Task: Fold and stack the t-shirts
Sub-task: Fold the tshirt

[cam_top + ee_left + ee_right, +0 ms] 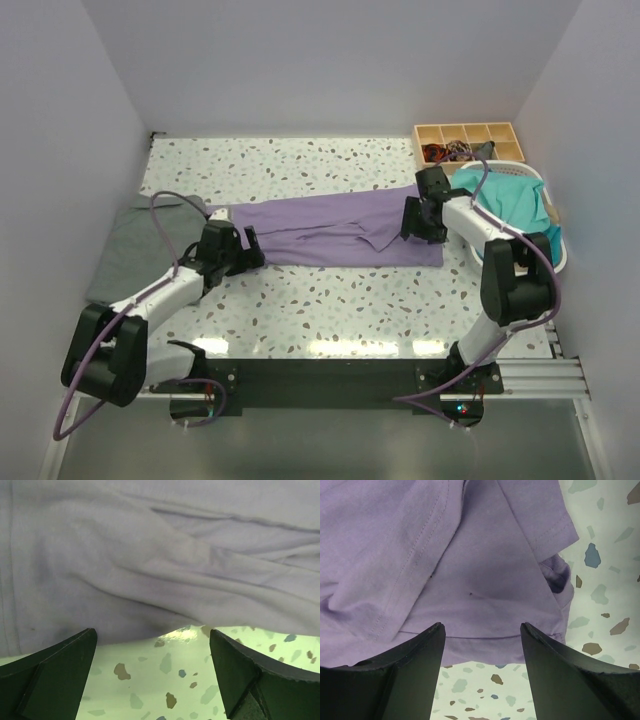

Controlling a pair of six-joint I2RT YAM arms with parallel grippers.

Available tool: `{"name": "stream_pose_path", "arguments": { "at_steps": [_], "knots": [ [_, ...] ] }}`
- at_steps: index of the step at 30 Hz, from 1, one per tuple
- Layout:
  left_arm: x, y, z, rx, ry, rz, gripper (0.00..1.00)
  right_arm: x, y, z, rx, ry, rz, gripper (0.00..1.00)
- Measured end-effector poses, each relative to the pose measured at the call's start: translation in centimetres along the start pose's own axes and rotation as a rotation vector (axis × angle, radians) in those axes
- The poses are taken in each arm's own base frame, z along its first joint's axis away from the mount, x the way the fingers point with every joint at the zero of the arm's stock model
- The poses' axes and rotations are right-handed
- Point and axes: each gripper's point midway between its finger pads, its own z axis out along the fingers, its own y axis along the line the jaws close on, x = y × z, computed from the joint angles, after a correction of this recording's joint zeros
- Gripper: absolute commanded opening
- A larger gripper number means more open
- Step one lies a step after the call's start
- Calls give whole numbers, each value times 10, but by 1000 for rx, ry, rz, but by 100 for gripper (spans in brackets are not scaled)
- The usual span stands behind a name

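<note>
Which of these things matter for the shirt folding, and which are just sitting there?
For the job: lavender t-shirt, grey t-shirt, teal t-shirt, left claw, right claw, both open.
Just lying about: white basket holding the teal one, wooden tray.

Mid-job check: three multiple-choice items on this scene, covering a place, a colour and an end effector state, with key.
1. Where is the teal shirt? A) on the floor B) white basket C) wooden tray
2. The shirt spread between the arms is: A) grey B) teal C) lavender
3. The left end effector and right end effector are: A) both open B) both shut C) one open, one shut
Key: 1B, teal cloth fills the basket; 2C, it is plainly lavender; 3A, both wrist views show fingers wide apart.
</note>
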Motion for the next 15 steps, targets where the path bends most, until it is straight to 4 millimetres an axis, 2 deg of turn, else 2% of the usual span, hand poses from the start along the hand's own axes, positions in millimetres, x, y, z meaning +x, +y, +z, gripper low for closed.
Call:
{"name": "stream_pose_path", "arguments": {
  "at_steps": [3,4,9,15],
  "knots": [
    [22,13,4,-27,41,-12,100,0,0,0,-1,-2,0,66],
    [23,14,5,-29,36,-17,100,-1,0,0,-1,-3,0,66],
    [18,15,9,-27,-7,-23,100,0,0,4,4,0,-1,66],
    [15,18,8,-43,-25,-21,100,9,-8,20,54,39,-11,66]
  ]
}}
